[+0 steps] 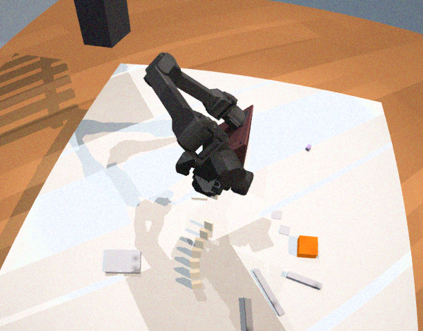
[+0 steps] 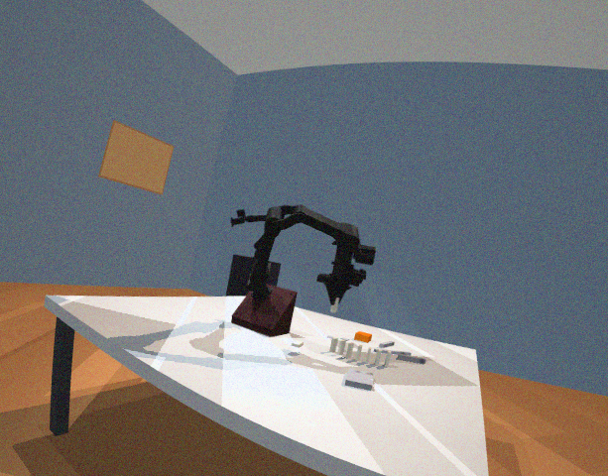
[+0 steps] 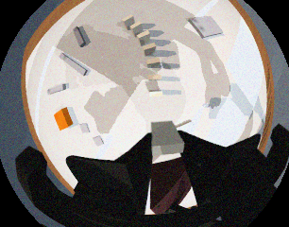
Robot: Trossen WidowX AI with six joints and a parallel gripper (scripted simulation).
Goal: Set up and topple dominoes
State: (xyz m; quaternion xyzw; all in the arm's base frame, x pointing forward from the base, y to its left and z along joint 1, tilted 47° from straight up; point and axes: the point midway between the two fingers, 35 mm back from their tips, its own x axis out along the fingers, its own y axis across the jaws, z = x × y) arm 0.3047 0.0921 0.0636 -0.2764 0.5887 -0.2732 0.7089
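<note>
Several cream dominoes stand in a slightly curved row; one end domino (image 1: pixel 208 225) (image 3: pixel 154 90) is nearest the arm, and the other end domino (image 1: pixel 196 284) (image 3: pixel 128 21) is farthest. My gripper (image 2: pixel 334 301) (image 3: pixel 163 135) is shut on a domino (image 2: pixel 334 307) (image 3: pixel 166 133) and holds it roughly upright, high above the table on the arm's side of the row. Another cream domino (image 1: pixel 199 198) (image 2: pixel 297 343) lies flat on the table between the row and the arm's base; in the wrist view the held domino mostly hides it. The fingertips are hidden in the top view.
A grey slab (image 1: pixel 122 261) (image 2: pixel 358 380) (image 3: pixel 206 26) lies on one side of the row. On the other side are an orange block (image 1: pixel 307 247) (image 2: pixel 362 336) (image 3: pixel 63 118), two small pale tiles and several grey bars. A tiny purple cube (image 1: pixel 308 147) lies farther off, beyond the maroon base (image 2: pixel 265 313).
</note>
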